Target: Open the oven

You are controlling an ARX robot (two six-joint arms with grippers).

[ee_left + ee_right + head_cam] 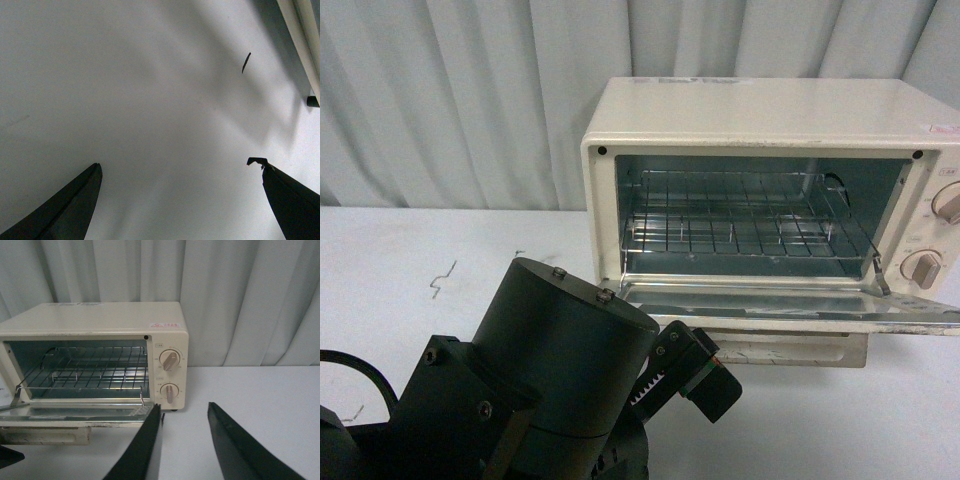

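The cream-white oven (770, 110) stands at the right on the white table. Its door (790, 305) sticks out about level, and the beige handle (790, 350) shows under the door's front edge. A wire rack (740, 215) fills the open cavity, with two pinkish knobs (923, 268) beside it. My left arm (560, 370) fills the lower left, reaching to the door's left end. My left gripper (177, 163) is open over bare table. The oven (100, 317) and its lowered door (75, 412) also show in the right wrist view. There my right gripper (184, 404) is open and empty, near the door's corner.
A pale pleated curtain (450, 90) closes off the back. The white table (420, 250) carries a few small dark marks (442, 277). A cream edge of the oven (305, 40) crosses one corner of the left wrist view, with a small dark foot (312, 101) beside it.
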